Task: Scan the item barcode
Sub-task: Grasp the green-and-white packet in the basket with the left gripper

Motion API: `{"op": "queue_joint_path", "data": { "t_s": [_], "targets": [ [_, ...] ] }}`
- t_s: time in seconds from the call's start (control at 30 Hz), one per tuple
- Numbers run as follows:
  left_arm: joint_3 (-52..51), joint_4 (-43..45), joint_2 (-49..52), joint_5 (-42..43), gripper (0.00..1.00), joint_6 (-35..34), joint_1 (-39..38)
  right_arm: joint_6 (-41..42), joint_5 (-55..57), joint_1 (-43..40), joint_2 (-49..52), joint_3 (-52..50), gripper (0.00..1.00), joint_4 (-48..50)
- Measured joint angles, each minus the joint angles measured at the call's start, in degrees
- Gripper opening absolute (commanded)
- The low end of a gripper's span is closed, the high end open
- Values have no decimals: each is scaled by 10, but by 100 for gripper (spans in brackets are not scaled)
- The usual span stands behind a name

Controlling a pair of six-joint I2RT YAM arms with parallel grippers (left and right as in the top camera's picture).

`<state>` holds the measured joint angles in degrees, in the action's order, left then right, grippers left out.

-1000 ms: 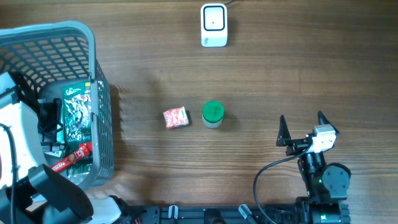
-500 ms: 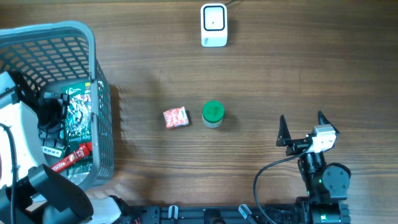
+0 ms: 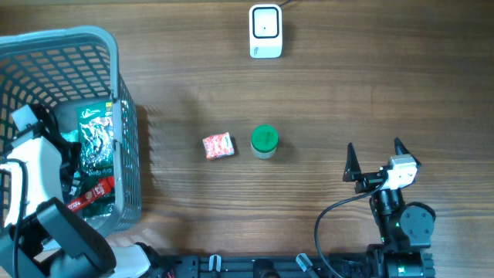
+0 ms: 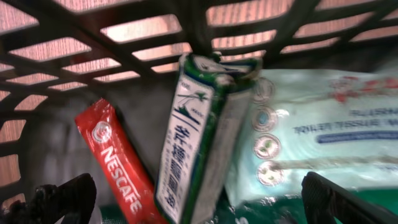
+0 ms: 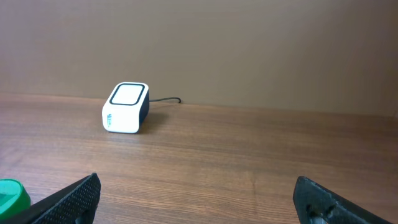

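The basket (image 3: 62,35) holds a green packet (image 4: 193,143), Nescafe stick (image 4: 118,168) and tissue pack (image 4: 311,130); left fingers (image 4: 62,196) and right fingers (image 5: 68,199) gape empty.

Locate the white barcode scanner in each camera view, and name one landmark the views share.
Overhead: barcode scanner at top centre of the table.
Left wrist: not in it; this view looks into the basket.
Right wrist: barcode scanner left of centre, with its cable trailing right.
Shared landmark: the green lid, mid-table overhead and at the bottom-left edge of the right wrist view.
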<state>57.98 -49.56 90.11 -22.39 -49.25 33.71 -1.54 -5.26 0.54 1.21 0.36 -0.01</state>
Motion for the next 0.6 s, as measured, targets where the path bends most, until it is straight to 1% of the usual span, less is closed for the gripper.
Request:
{"op": "queue_joint_path", "data": {
  "t_s": [0.1, 0.13, 0.17, 0.2, 0.23, 0.27, 0.3, 0.4, 0.43, 0.53, 0.6],
  "targets": [
    [-33, 33, 0, -24, 100, -2, 0, 0, 0, 0, 0, 0, 100, 0],
    [-42, 49, 0, -30, 96, -1, 0, 0, 0, 0, 0, 0, 100, 0],
    [-49, 64, 0, -35, 84, -2, 0, 0, 0, 0, 0, 0, 100, 0],
    [-53, 76, 0, -37, 76, -5, 0, 0, 0, 0, 0, 0, 100, 0],
    [-58, 87, 0, -37, 65, -7, 0, 0, 0, 0, 0, 0, 100, 0],
    [-62, 100, 0, -37, 53, -3, 0, 0, 0, 0, 0, 0, 100, 0],
    [-66, 107, 0, -37, 44, -9, -1, 0, 0, 0, 0, 0, 100, 0],
    [-69, 111, 2, -35, 24, -5, -2, 0, 0, 0, 0, 0, 99, 0],
    [-69, 111, 4, -36, 22, -9, -2, 0, 0, 0, 0, 0, 100, 0],
    [-69, 110, 7, -42, 20, -7, -2, 0, 0, 0, 0, 0, 100, 0],
    [-69, 110, 7, -42, 20, -7, -2, 0, 0, 0, 0, 0, 100, 0]
  ]
}}
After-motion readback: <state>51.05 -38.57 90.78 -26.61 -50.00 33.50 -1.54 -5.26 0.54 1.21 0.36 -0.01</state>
